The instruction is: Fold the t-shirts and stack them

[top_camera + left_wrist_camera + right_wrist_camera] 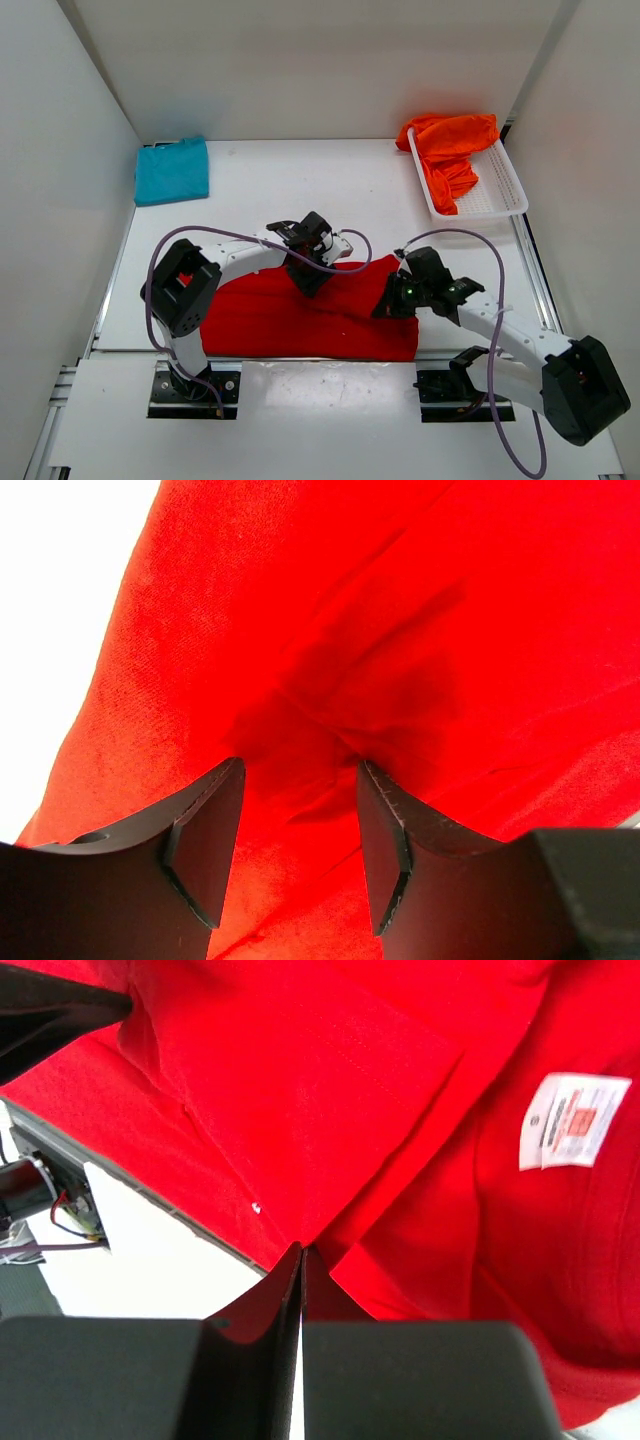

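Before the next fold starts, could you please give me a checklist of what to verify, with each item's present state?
1. Right claw shut at the red t-shirt's edge: ok.
2. Cloth actually pinched in it: cannot tell.
3. Left claw open over a bunched wrinkle: ok.
4. That t-shirt lying flat: not ok, creased.
5. Teal t-shirt folded, far left corner: ok.
6. Orange t-shirt out of the white basket: not ok.

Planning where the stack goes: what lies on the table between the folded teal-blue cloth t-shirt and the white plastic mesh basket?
Nothing: the top view shows bare white table between the folded teal-blue cloth t-shirt and the white plastic mesh basket.
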You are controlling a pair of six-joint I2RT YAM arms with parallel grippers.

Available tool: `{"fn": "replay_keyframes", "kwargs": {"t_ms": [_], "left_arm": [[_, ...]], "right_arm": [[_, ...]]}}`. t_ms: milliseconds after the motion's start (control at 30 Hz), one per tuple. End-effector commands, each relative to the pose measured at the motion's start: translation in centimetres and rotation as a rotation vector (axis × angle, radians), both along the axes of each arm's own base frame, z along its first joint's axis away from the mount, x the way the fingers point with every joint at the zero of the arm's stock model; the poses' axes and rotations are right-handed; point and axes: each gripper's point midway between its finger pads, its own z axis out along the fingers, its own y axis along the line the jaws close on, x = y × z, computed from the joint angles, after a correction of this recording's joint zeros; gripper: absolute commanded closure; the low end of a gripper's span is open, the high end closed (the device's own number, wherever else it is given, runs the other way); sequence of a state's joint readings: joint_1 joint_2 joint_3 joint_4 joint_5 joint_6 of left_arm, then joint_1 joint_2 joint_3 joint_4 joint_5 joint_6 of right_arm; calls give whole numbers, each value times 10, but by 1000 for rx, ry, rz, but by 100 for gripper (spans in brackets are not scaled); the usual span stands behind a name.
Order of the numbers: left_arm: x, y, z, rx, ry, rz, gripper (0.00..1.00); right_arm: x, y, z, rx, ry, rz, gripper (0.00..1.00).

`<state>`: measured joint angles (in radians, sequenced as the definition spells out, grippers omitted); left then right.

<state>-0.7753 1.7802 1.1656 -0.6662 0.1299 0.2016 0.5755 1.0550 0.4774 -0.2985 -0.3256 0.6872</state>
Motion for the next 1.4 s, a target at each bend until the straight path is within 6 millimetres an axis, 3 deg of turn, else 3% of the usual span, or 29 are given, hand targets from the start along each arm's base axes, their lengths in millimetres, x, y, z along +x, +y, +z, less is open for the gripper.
{"fn": "replay_keyframes", "kwargs": {"t_ms": [0, 100, 200, 233, 400, 500, 600, 667, 767, 867, 1000, 1100, 1300, 1367], "left_arm": [[7, -7, 8, -18, -25, -13, 40], [8, -6, 11, -13, -31, -18, 41], [9, 0, 12, 7, -26, -12, 40], [10, 1, 14, 12, -34, -18, 38], [12, 14, 28, 30, -58, -14, 2], [17, 20, 41, 12, -74, 4, 2], [29, 34, 62, -14, -107, 57, 1], [45, 53, 72, -29, -138, 128, 1], [76, 111, 80, -20, -167, 307, 1], [105, 202, 78, 38, -188, 554, 2], [115, 280, 65, 175, -236, 696, 2], [112, 310, 50, 256, -253, 732, 1], [117, 331, 19, 339, -236, 767, 1], [117, 338, 5, 368, -206, 778, 4]], "right_arm": [[-18, -9, -10, -5, 87, -25, 100], [-19, -15, -17, -10, 112, -51, 100], [-16, -22, -21, -45, 120, -73, 90], [-20, -24, -23, -62, 143, -74, 83], [-23, -39, -17, -141, 159, -119, 69], [-20, -47, 3, -153, 117, -212, 62], [-33, -68, 1, -219, 173, -326, 62], [-44, -82, -7, -264, 238, -370, 62], [-50, -97, -19, -332, 304, -402, 59], [-46, -110, -27, -415, 310, -415, 58], [-32, -115, -32, -451, 294, -399, 52], [-34, -112, -40, -453, 319, -372, 52], [-40, -105, -51, -419, 353, -340, 55], [-39, -103, -56, -409, 361, -332, 66]]}}
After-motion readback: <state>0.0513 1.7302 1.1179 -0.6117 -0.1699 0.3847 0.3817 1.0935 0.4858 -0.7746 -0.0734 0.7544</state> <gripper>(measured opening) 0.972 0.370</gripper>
